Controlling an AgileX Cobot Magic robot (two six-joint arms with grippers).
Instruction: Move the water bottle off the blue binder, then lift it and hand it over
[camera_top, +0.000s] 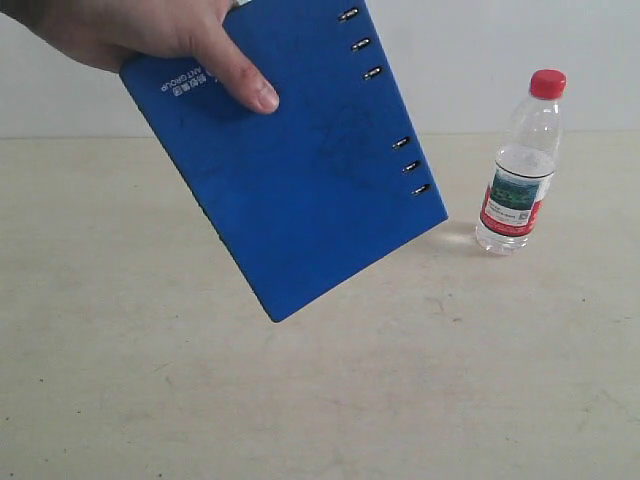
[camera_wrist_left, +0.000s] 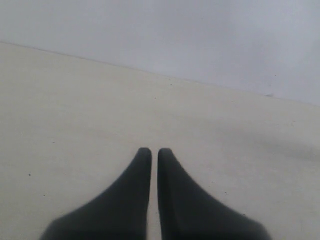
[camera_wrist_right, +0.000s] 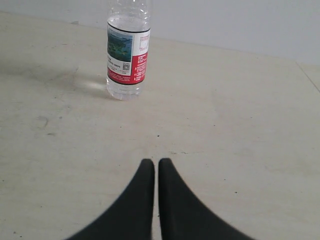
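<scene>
Over on the right of the table (camera_top: 300, 400), the water bottle (camera_top: 522, 165) stands upright, red cap on top, long axis vertical, label facing the exterior camera. So it's off the blue binder (camera_top: 290, 190), which a person's hand (camera_top: 150, 35) holds up at a tilt, thumb on the cover, one corner pointing down and the ring edge toward the bottle. Six rings, in two sets of three. Binder and bottle are near each other, not touching. One bottle, one binder, one hand. The left gripper (camera_wrist_left: 155, 152) and right gripper (camera_wrist_right: 156, 162) are both closed tight with nothing in them, and just bare table lies between the right one and the bottle.
</scene>
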